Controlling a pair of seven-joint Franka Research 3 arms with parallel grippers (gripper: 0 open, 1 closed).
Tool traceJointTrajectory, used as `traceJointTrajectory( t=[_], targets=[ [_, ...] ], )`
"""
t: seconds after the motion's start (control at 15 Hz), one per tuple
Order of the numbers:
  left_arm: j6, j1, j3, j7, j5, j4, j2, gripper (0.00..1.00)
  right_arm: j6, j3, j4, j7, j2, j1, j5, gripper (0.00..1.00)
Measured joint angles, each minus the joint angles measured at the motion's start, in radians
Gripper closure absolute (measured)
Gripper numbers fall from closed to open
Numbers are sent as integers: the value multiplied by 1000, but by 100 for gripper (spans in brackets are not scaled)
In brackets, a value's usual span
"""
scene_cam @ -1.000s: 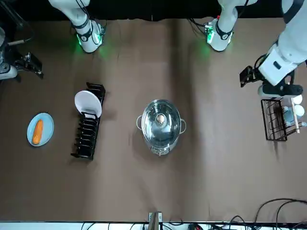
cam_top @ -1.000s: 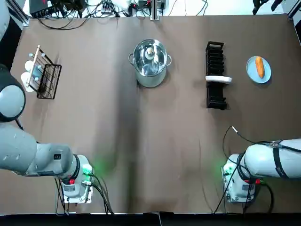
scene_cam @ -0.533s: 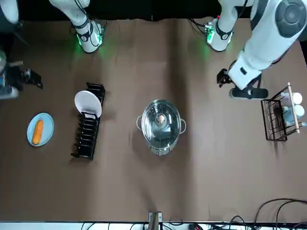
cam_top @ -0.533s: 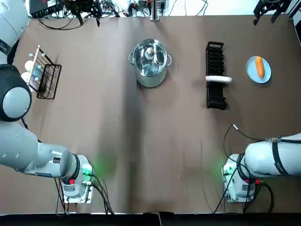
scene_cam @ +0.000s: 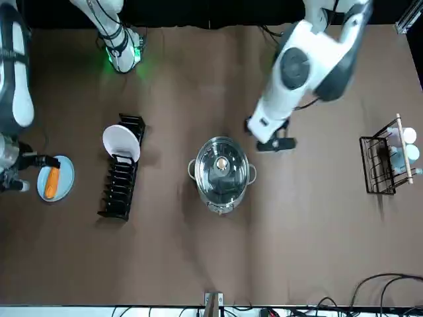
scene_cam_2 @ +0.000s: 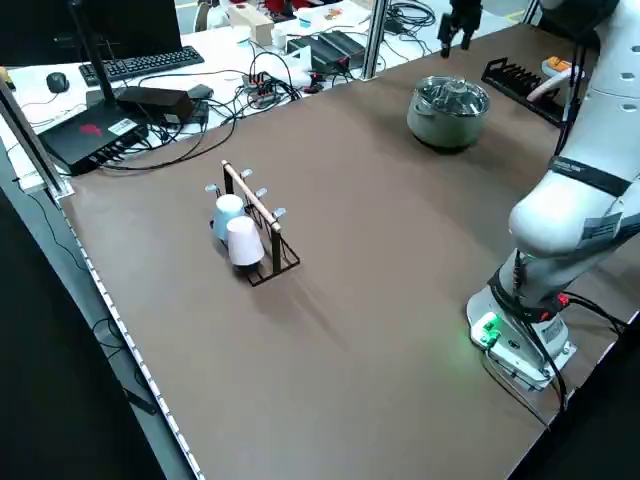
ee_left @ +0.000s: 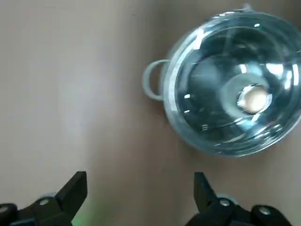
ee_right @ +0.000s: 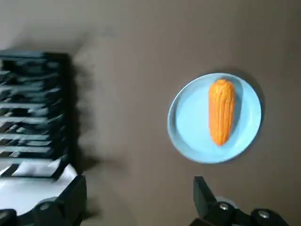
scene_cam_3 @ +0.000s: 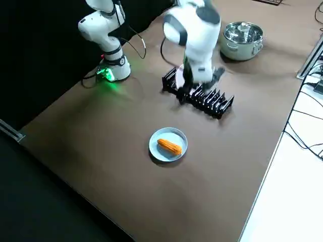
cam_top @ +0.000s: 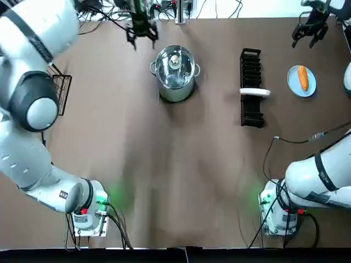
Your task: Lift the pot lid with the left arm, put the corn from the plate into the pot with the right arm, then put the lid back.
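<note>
The steel pot (cam_top: 175,74) stands at the far middle of the table with its glass lid (cam_top: 174,64) on; the lid's knob (ee_left: 254,100) shows in the left wrist view. My left gripper (cam_top: 142,37) hovers open just beyond the pot's left handle, apart from the lid, with nothing between its fingers (ee_left: 71,192). The orange corn (cam_top: 302,78) lies on the light blue plate (cam_top: 293,87) at the far right. My right gripper (cam_top: 307,36) hangs open above the table just past the plate, holding nothing, and the corn (ee_right: 221,111) lies ahead of it.
A black dish rack (cam_top: 251,87) holding one white plate (cam_top: 255,92) stands between the pot and the corn plate. A wire rack with cups (scene_cam_2: 245,225) sits at the far left. Cables and equipment (scene_cam_2: 150,100) lie beyond the table's far edge.
My left arm has swung from the cup rack side across to the pot. My right gripper has come down to beside the corn plate.
</note>
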Motion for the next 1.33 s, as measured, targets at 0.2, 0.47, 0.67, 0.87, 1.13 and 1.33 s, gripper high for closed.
traceJointTrajectory(
  t=[0.2, 0.47, 0.67, 0.87, 1.13, 1.33],
  targets=[
    [152, -72, 1, -106, 0, 12, 96, 0, 94, -11, 7, -1, 101, -41, -29, 0],
    [370, -202, 90, -184, 0, 32, 225, 0, 256, -20, 9, -12, 266, -158, -66, 9],
    [434, -327, 211, -233, 0, 61, 271, 0, 300, -20, 10, -18, 310, -186, -66, 20],
    [497, -401, 272, -274, 0, 75, 308, 0, 319, -18, 10, -18, 321, -186, -66, 26],
    [502, -424, 275, -282, 0, 79, 334, 0, 432, -20, 9, -59, 369, -190, -66, 30],
    [473, -424, 284, -282, 2, 83, 329, 21, 463, -20, 9, -109, 399, -206, -66, 30]
  ],
)
